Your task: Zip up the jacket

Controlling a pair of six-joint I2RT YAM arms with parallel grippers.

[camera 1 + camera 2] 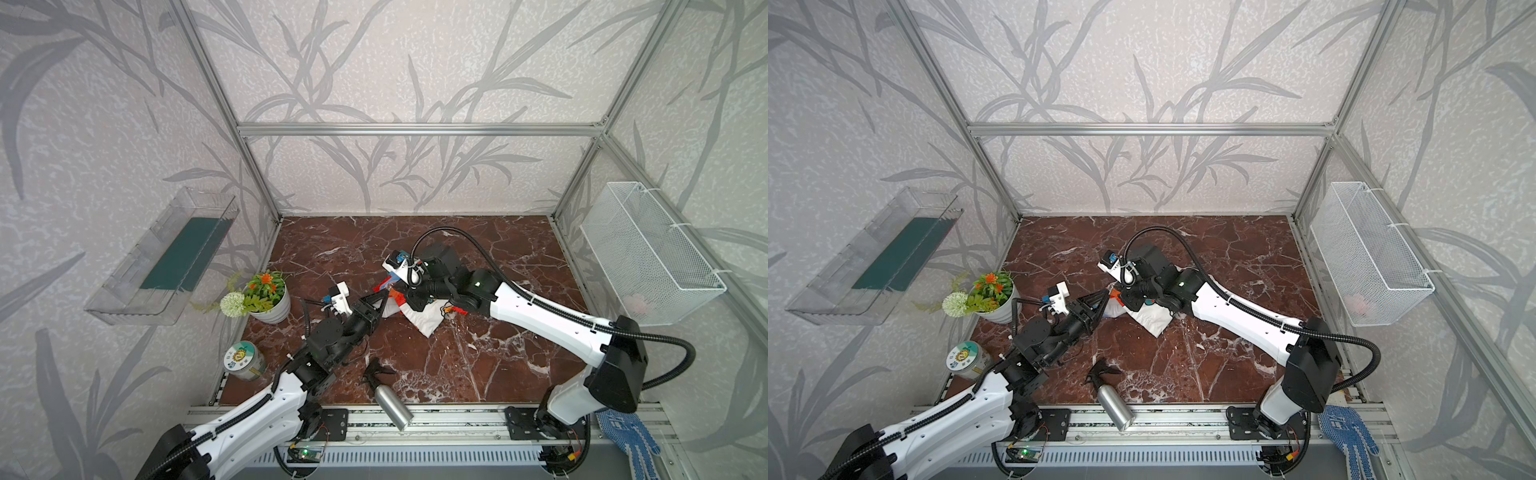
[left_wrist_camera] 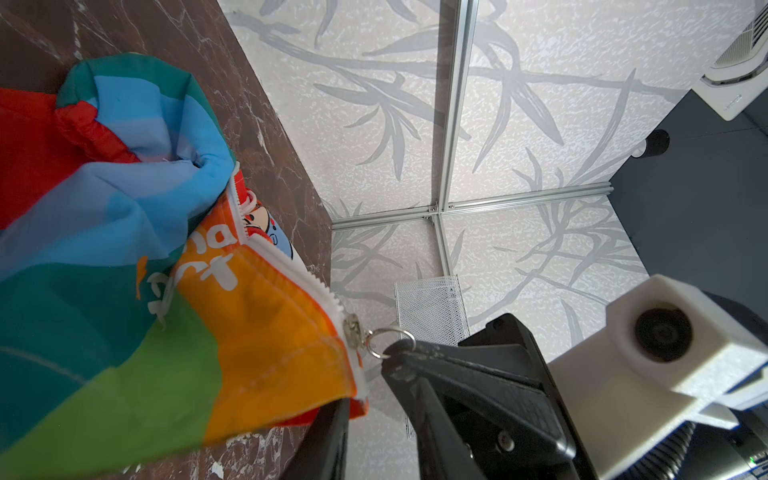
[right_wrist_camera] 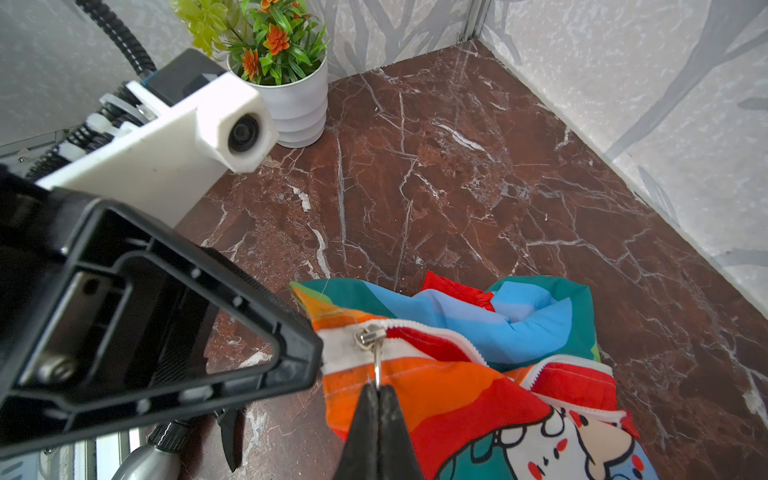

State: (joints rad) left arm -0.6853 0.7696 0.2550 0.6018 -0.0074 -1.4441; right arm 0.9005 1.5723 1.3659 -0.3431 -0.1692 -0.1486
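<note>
The jacket (image 1: pixel 426 322) lies bunched at mid-table, its white body partly under my right arm in both top views. In the left wrist view its rainbow panel (image 2: pixel 124 249) fills the left of the picture, with the white zipper ending at a metal slider (image 2: pixel 353 328) and pull ring (image 2: pixel 390 340). My right gripper (image 3: pixel 378 388) is shut on that ring just below the slider (image 3: pixel 368 334). My left gripper (image 2: pixel 372 388) is open, wall showing between its jaws. The jacket's orange hem corner (image 2: pixel 353 405) rests against one finger. In a top view, the left gripper (image 1: pixel 384 297) meets the jacket's left edge.
A potted plant (image 1: pixel 270 299) and a round tin (image 1: pixel 243 359) stand at the table's left side. A metal spray bottle (image 1: pixel 390 401) lies at the front edge. A clear tray (image 1: pixel 166 257) hangs on the left wall, a wire basket (image 1: pixel 648 253) on the right. A blue glove (image 1: pixel 631 432) lies on the front rail.
</note>
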